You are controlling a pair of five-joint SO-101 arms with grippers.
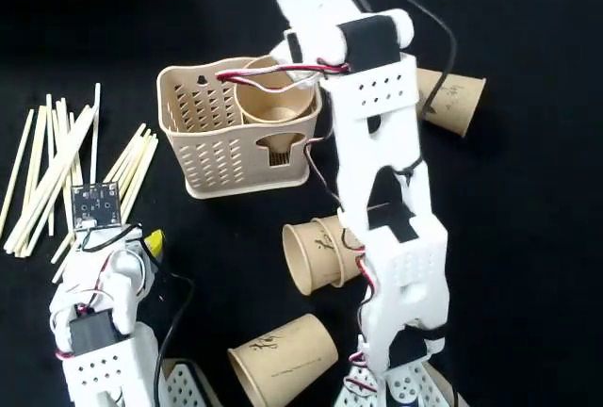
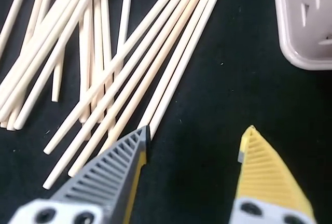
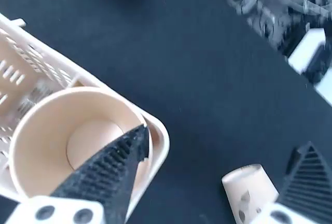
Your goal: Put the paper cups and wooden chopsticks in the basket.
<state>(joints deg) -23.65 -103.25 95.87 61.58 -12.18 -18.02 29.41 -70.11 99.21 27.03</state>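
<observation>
Several wooden chopsticks [image 1: 57, 167] lie fanned on the black table at the left. My left gripper [image 2: 197, 133] hovers open just over the near ends of the chopsticks [image 2: 104, 58], holding nothing. The beige slotted basket [image 1: 221, 157] stands mid-table with one paper cup [image 1: 273, 96] upright inside it. My right gripper [image 3: 225, 136] is open above the basket's far corner, one finger over that cup [image 3: 67, 151], the other out over the table. Four more cups lie on their sides: a nested pair by the right arm, one [image 1: 283, 358] at the front, one [image 1: 454, 101] behind the arm.
The right arm [image 1: 382, 171] stretches from the front edge across the table to the basket, passing over the middle cups. The left arm's base [image 1: 94, 341] sits at the front left. The basket corner [image 2: 306, 27] is close beside the left gripper. Cables and gear lie beyond the table's far edge.
</observation>
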